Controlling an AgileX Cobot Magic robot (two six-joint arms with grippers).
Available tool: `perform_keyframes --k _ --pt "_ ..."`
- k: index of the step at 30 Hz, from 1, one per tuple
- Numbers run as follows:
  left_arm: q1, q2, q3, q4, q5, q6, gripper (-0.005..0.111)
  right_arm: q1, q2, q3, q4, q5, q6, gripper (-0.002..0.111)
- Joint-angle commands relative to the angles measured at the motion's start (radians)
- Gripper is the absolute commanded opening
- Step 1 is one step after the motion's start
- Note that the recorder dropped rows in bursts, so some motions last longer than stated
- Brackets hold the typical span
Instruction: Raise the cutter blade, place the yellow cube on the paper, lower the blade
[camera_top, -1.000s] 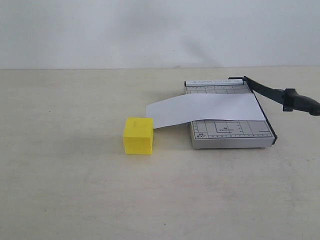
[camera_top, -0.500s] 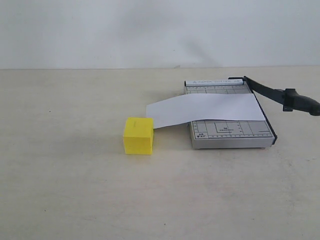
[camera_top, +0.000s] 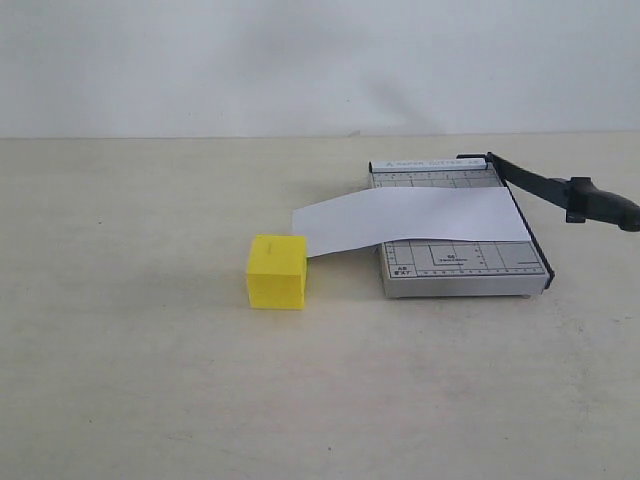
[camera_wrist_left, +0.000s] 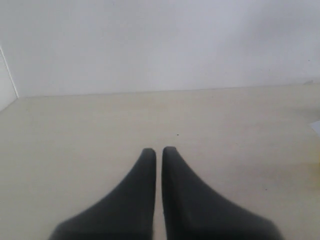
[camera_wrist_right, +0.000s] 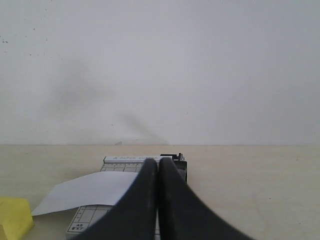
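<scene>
Nothing on the counter (camera_top: 150, 380) has shifted since a second ago. The grey trimmer (camera_top: 465, 268) sits right of centre. The paper (camera_top: 410, 220) lies across it, its left end overhanging. The cutter blade (camera_top: 560, 190) angles out from its far hinge, clear of the base. The yellow cube (camera_top: 277, 272) rests on the counter just beside the paper's overhanging end. The left hand (camera_wrist_left: 159, 150) and right hand (camera_wrist_right: 158, 161) are both clenched, empty and touching nothing.

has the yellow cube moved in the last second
No. The cube sits in the same spot, just left of the trimmer and by the paper's left end.
</scene>
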Motion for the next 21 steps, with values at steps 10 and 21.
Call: perform_keyframes --k 10,21 --pt "0.001 -0.003 -0.004 -0.619 -0.491 -0.315 0.004 -0.002 -0.001 0.004 -0.003 -0.011 -0.005 0.0" --pt "-0.038 -0.003 -0.169 -0.247 -0.148 -0.523 0.004 0.026 -0.027 0.004 -0.003 -0.015 0.001 0.0"
